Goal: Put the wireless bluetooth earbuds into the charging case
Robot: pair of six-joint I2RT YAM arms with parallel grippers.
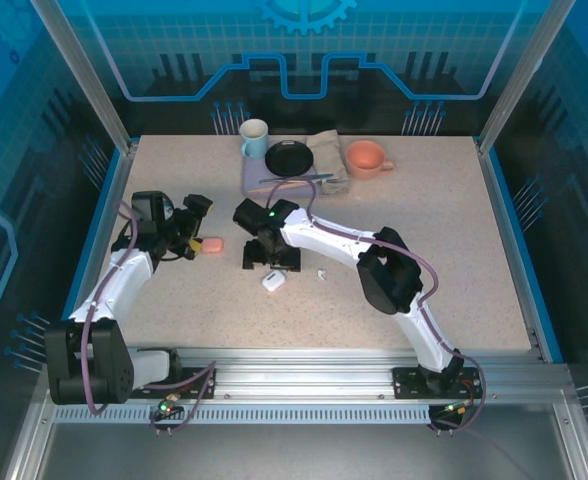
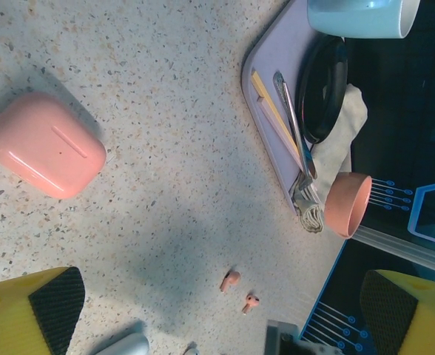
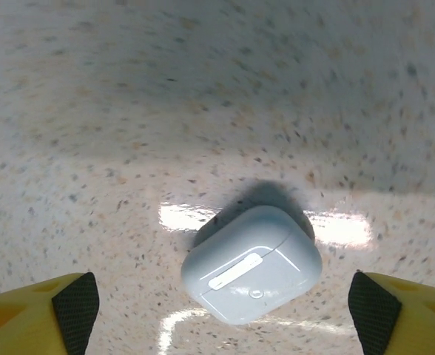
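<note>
One pink case (image 2: 44, 144), one white case (image 3: 251, 264), two pink earbuds (image 2: 230, 279), one white earbud (image 1: 321, 273), two mugs (image 1: 254, 138), one black dish (image 1: 289, 157)

No readable words, brands or numbers anywhere. On the far wall panel (image 1: 174, 50), merely a blue gear emblem (image 1: 305, 12) above circuit-style lines, wordless. On the white charging case (image 3: 251, 264), just a blank strip (image 3: 236, 271) and a small round mark (image 3: 257, 293); on the pink case (image 2: 44, 144), a plain thin line (image 2: 68, 140).

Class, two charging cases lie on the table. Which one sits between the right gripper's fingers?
The white charging case, lying between the right gripper's spread fingers without touching them; the pink charging case lies apart, away from that gripper.
</note>
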